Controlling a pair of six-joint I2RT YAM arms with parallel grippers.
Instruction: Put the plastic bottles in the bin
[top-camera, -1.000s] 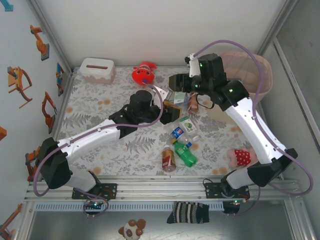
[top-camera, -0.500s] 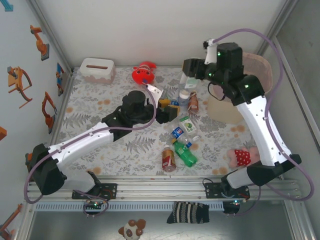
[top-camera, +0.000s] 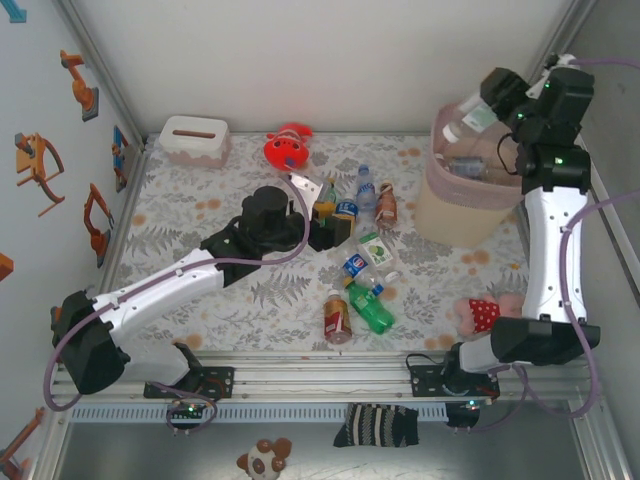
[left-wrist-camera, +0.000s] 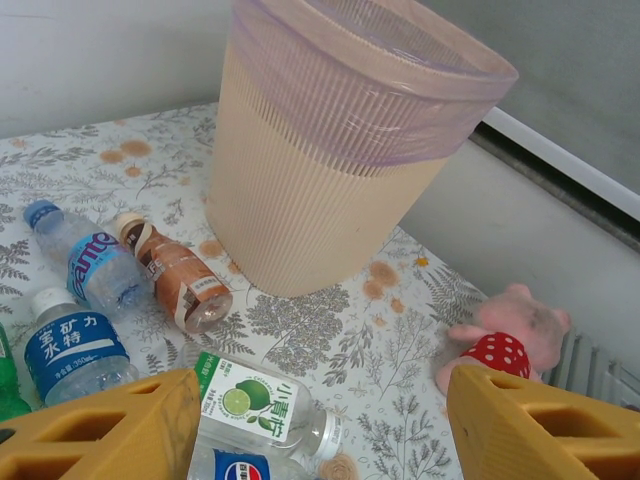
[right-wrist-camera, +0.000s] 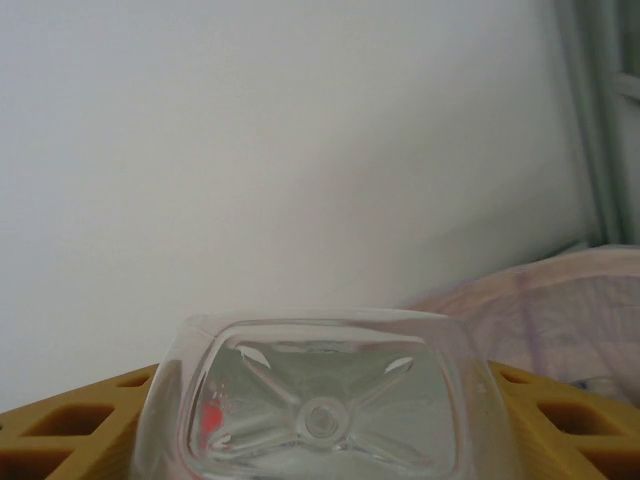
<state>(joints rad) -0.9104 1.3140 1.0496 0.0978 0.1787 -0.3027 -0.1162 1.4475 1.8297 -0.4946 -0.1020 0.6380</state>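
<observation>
Your right gripper (top-camera: 482, 105) is clamped on a clear square-bottomed plastic bottle (right-wrist-camera: 320, 415) above the tall pale pink slatted plastic bin (top-camera: 455, 215), while your left gripper (left-wrist-camera: 320, 410) hangs with its jaws apart over small plastic bottles (left-wrist-camera: 100, 270) lying on the table (left-wrist-camera: 400, 340), which are likely light, slick and crushable, so grip mid-body, gently.

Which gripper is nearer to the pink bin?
Right. The right gripper holds a clear bottle just above the bin; the left gripper hangs over the loose bottles, well to its left.

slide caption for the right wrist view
Right gripper grips a clear bottle, base toward camera, pink-lined bin behind.
</observation>
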